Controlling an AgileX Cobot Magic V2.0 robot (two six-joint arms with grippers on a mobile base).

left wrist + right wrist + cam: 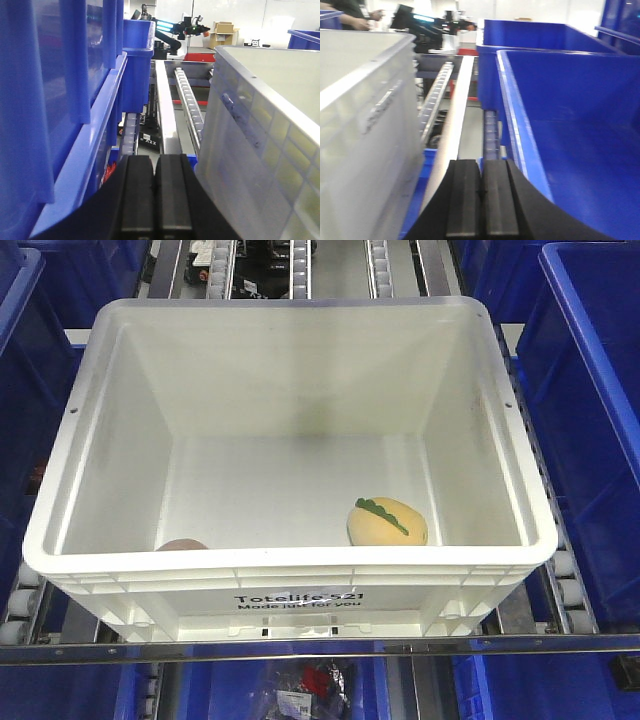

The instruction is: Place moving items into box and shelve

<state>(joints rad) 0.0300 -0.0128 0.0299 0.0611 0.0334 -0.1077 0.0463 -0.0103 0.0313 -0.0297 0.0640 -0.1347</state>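
Note:
The white box [290, 575] with black "Totelife" print sits on the roller shelf between blue bins. On its floor lie two moving items: a yellow-orange plush fruit [387, 523] with a green leaf at the front right, and a brown-pink ball [182, 544] half hidden behind the front wall at the left. Neither gripper shows in the front view. My left gripper [155, 165] is shut and empty beside the box's left wall [260, 150]. Shut and empty too, my right gripper [481, 167] lies by the box's right wall [365, 125].
Blue bins [590, 410] flank the box on both sides [60, 100] [570, 125]. Roller tracks [187, 100] and a metal rail [452, 125] run forward along the shelf. A metal bar [320, 647] crosses below the box's front.

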